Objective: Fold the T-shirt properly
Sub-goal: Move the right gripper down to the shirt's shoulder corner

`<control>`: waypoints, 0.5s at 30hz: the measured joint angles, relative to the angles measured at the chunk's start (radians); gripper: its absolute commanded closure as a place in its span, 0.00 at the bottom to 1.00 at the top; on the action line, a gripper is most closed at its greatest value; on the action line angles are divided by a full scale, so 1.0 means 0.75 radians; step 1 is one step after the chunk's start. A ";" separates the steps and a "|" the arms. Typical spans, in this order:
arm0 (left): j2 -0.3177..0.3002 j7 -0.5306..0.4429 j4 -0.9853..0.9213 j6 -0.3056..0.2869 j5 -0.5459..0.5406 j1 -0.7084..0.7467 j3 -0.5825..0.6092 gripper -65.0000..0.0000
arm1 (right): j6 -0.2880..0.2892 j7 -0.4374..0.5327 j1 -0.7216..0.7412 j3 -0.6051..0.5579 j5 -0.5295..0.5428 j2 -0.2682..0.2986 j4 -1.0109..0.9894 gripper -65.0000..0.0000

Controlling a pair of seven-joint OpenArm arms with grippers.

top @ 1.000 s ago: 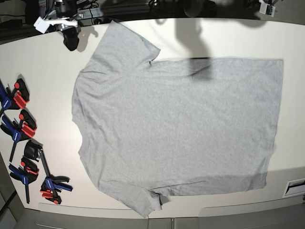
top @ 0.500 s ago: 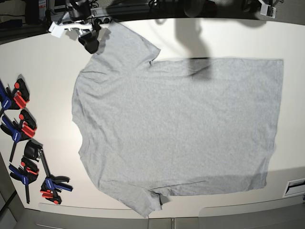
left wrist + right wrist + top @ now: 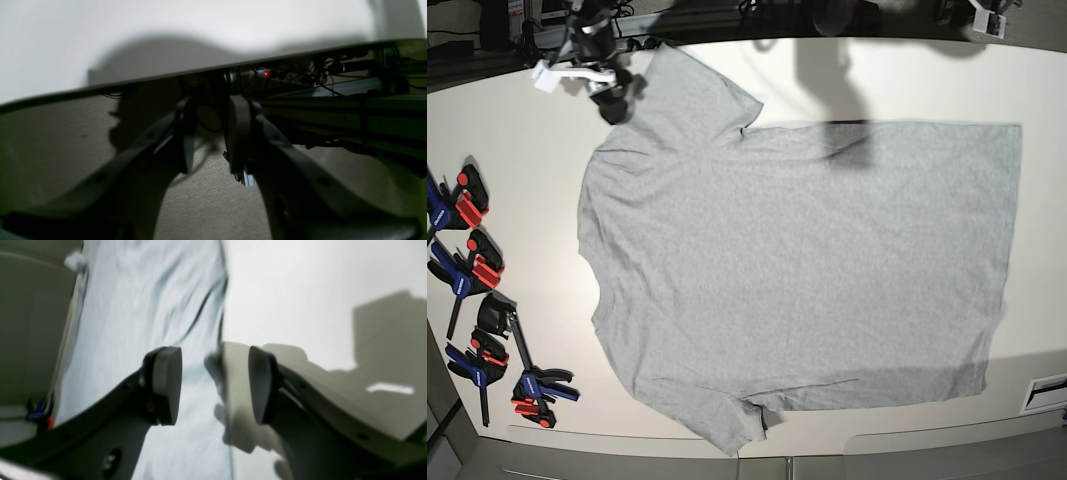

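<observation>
1. The T-shirt point(image 3: 797, 270) lies spread flat on the white table point(image 3: 517, 180), plain side up.
2. Right gripper point(image 3: 613, 100) hangs at the T-shirt's upper sleeve edge; wrist view has its jaws apart, straddling the fabric edge point(image 3: 213, 383).
3. Left gripper point(image 3: 210, 133) is off past the table edge, fingers slightly parted, holding nothing.
4. Red-and-blue clamps point(image 3: 477, 300) sit well left of the T-shirt.
</observation>
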 measured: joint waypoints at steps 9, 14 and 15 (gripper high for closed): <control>-0.001 0.001 0.000 0.000 0.000 0.000 0.000 0.76 | 0.007 -0.020 0.143 0.126 -0.075 0.149 -0.075 0.54; 0.000 0.000 0.000 0.000 -0.001 0.001 0.000 0.76 | 0.016 -0.068 0.263 0.126 -0.084 0.211 -0.278 0.54; -0.001 0.000 0.000 0.000 0.000 0.000 0.000 0.76 | 0.027 -0.059 0.285 0.126 -0.058 0.221 -0.311 0.54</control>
